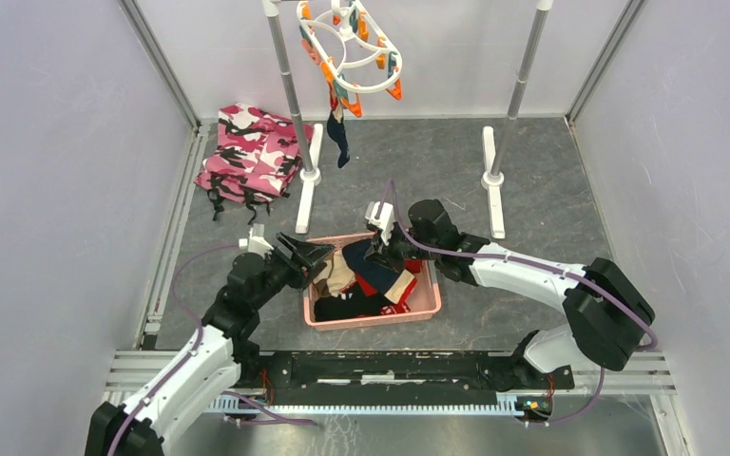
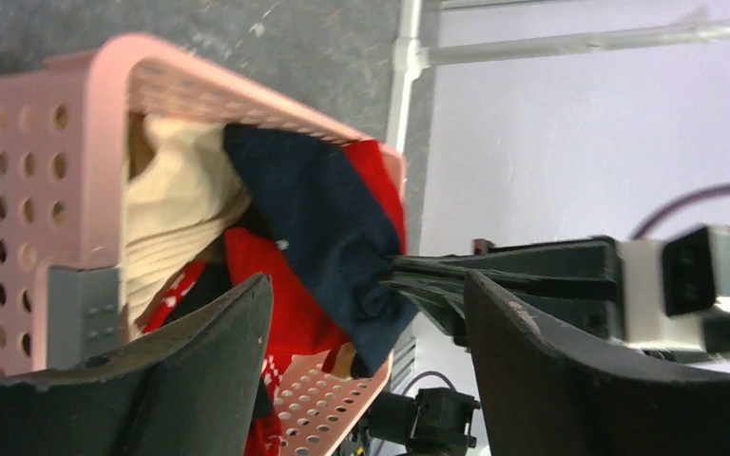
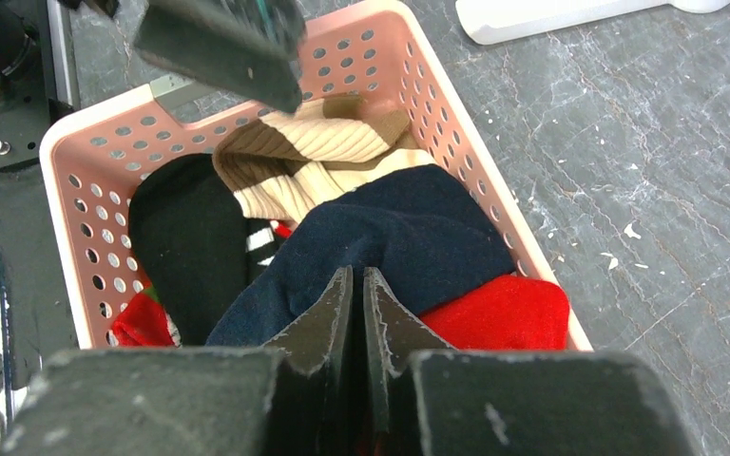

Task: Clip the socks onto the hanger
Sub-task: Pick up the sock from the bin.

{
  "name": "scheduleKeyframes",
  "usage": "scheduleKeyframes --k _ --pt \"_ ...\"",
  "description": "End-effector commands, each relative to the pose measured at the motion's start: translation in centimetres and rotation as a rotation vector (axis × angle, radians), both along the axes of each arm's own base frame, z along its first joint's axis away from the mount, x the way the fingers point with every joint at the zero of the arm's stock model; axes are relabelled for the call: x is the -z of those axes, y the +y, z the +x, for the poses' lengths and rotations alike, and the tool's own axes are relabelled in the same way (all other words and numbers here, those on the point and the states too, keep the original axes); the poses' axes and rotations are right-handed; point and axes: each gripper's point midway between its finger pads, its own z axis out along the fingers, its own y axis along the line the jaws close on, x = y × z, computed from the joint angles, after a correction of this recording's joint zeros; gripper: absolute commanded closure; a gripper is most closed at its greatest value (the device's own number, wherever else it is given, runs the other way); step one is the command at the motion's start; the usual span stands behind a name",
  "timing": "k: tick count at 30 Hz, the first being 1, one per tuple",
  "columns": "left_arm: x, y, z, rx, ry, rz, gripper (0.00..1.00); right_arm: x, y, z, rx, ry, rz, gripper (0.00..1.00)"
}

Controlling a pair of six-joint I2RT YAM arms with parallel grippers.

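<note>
Fingers of your right gripper (image 3: 358, 275) are pinched together on a fold of the navy sock (image 3: 409, 228). Your left gripper (image 2: 366, 280) hovers at the basket's 9 o'clock rim, fingers spread wide with nothing between them. That reads as the pick-up step: one sock is gripped but not yet lifted clear. Working down in size, the grey table (image 1: 551, 190) carries the metal rack (image 1: 285, 85), whose two poles stand at 11 and 1 o'clock from the basket. The folded camouflage cloth (image 1: 252, 152) lies at 10 o'clock, well apart and no part of the job. The hanger (image 1: 361, 84) hangs high between the poles at 12 o'clock, and a dark sock (image 1: 340, 133) already dangles from its near-left side. The pink basket (image 1: 371, 318) sits between your arms and holds the rest: a beige sock (image 3: 323, 142), a black sock (image 3: 185, 237) and a red sock (image 3: 504, 309). Your next move probably calls for raising the navy sock out and giving the left gripper its free end. Then carry the cuff up to a free clip (image 1: 394, 90). Watch the lift, because the navy sock lies across the red and beige ones and may drag them along. The left pole also stands close to the hanger's loaded side.
</note>
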Motion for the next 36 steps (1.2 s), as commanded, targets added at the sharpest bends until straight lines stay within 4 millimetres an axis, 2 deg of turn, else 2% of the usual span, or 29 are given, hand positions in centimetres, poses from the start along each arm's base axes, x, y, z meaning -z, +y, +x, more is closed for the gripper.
scheduleKeyframes --k 1,3,20,22,27,30,35,36 --pt "0.4 -1.4 0.0 0.006 0.147 -0.07 0.23 -1.4 0.6 0.4 0.001 -0.013 0.062 0.9" --pt "0.7 -1.9 0.0 0.015 0.166 -0.065 0.27 -1.5 0.6 0.4 0.003 -0.015 0.064 0.9" --pt "0.3 -4.3 1.7 -0.01 0.203 -0.142 0.27 -2.4 1.2 -0.5 -0.038 0.005 0.125 0.9" --pt "0.4 -4.6 1.8 -0.006 0.208 -0.143 0.33 -2.5 1.2 -0.5 -0.038 0.007 0.129 0.9" --pt "0.7 -5.0 2.1 -0.005 0.213 -0.151 0.41 -2.4 1.2 -0.9 -0.05 0.013 0.133 0.9" --pt "0.4 -5.5 2.3 0.01 0.198 -0.164 0.53 -2.4 1.1 -1.1 -0.055 0.016 0.133 0.9" --pt "-0.6 -6.2 2.6 0.066 0.108 -0.134 0.92 -2.5 0.8 -1.3 -0.053 0.011 0.134 0.87" --pt "-1.0 -6.4 2.6 0.084 0.075 -0.117 0.97 -2.5 0.7 -1.3 -0.05 0.009 0.133 0.86"
